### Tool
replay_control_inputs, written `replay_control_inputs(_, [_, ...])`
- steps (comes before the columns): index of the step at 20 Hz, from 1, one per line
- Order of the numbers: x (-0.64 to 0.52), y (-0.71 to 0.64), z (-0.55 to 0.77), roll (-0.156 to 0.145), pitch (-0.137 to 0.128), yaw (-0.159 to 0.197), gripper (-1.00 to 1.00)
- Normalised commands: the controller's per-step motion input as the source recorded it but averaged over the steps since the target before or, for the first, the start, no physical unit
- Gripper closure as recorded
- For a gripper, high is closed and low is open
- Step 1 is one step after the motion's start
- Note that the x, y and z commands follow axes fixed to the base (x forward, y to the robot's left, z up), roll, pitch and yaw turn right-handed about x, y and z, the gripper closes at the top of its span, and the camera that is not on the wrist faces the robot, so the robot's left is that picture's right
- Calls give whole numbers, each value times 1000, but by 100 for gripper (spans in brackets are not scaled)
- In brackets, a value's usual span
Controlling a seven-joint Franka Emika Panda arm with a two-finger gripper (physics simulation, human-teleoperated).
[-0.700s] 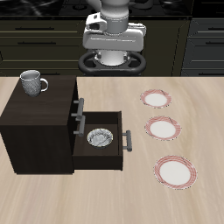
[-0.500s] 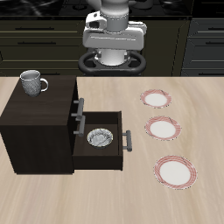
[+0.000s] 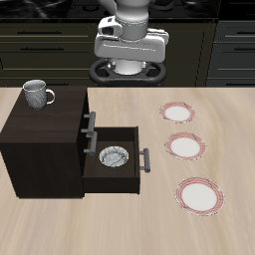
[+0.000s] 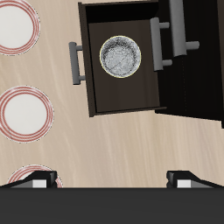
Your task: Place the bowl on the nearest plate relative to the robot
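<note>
Speckled bowl unmoved in open drawer, gripper open and empty, arm moved slightly above table back

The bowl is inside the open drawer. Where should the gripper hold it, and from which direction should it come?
Probably by the rim, coming straight down from above. The bowl sits upright in the open drawer, whose walls block any sideways approach, and its round thin rim suits one finger inside and one outside. The gripper hangs above the table, near the cabinet.

Three plates, one bowl, one mug and one cabinet with an open drawer.
</note>
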Motion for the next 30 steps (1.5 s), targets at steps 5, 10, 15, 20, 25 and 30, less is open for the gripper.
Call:
replay_control_inputs(5, [250,44,-15,-15,-1,-52,-100])
replay_control_inputs(10, [314,20,14,-18,-10,-48,-100])
replay_control_inputs(15, [289,0,-83,15,7,-28,-100])
replay_control_inputs(20, [262,-4,-31,15,1,-35,-100])
replay_control_inputs(25, [194,58,82,10,-23,-8,-100])
replay_control_inputs(30, [147,84,63,14,-22,-4,-100])
